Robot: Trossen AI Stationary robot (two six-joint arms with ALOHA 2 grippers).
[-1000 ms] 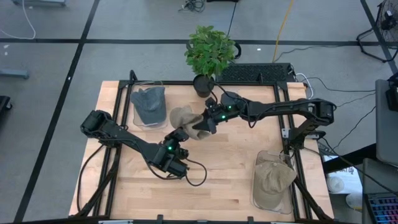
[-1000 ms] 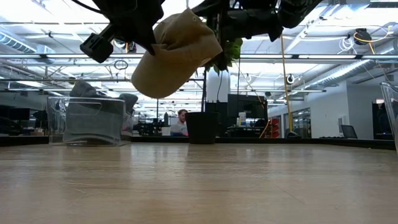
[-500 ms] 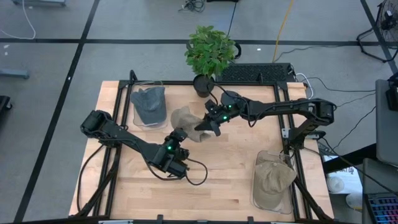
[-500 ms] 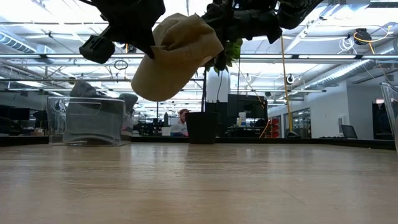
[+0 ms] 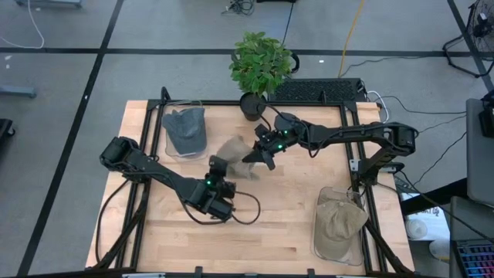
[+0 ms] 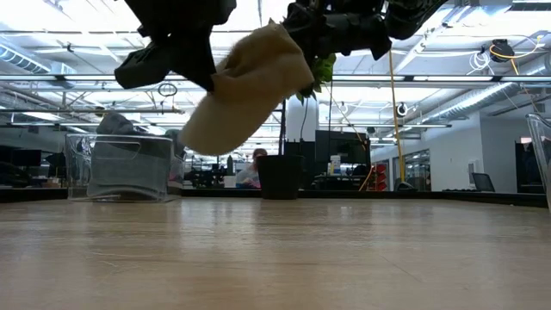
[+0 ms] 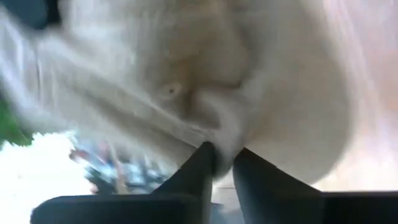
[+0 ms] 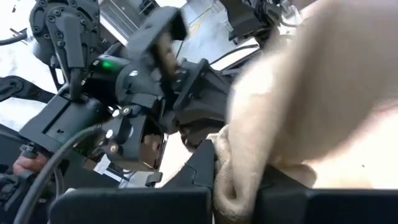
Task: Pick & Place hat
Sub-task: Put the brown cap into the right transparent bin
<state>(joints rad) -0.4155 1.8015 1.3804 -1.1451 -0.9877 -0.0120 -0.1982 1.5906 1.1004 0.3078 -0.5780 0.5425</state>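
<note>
Left gripper, fingers nearly closed and pinching the tan hat's edge, mid-table; tan hat, held aloft above the wooden table, between both arms; right gripper, fingers clamped on the hat's opposite edge, near the potted plant.

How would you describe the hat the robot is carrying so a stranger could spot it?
Start at the potted plant on the table's far edge. Just in front of it, a tan hat hangs in the air between both hands. The other hats, one grey and one tan, sit in clear bins.
</note>
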